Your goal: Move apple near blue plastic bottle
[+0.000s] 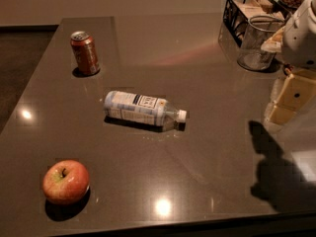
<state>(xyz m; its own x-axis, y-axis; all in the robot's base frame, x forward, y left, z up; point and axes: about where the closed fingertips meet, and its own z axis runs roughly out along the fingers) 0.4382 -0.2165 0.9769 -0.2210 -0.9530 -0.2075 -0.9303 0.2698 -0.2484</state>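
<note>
starting at the near left corner of the dark table (207, 147): apple (65, 181), red with a yellow-green patch round the stem, sitting stem-up, alone and untouched. throwing a dark shadow toward the near edge. a little to the right, a bright spot of glare (163, 207) on the glossy top. over on the near right, a big blocky shadow (276, 174) spread across the surface.

moving up to the middle now: blue plastic bottle (140, 107), lying flat on its side, pale blue-and-white label with a dark rectangle facing up, white cap (182, 115) pointing right. well apart from the apple, further back and off to the right of it.

out at the right edge, about level with the bottle but well clear of it: gripper (287, 102), cream-coloured blocks hanging under a white arm (302, 33), over the right side of the table. released or clenched? cannot tell from here. nowhere near the apple, far across the table from it.

further back on the left: red-brown soda can (85, 53), standing upright, silver top showing, beyond the bottle and apart from it.

far right at the back: clear glass (256, 43), upright, and just behind it a black wire basket (228, 14) with pale items inside.
</note>
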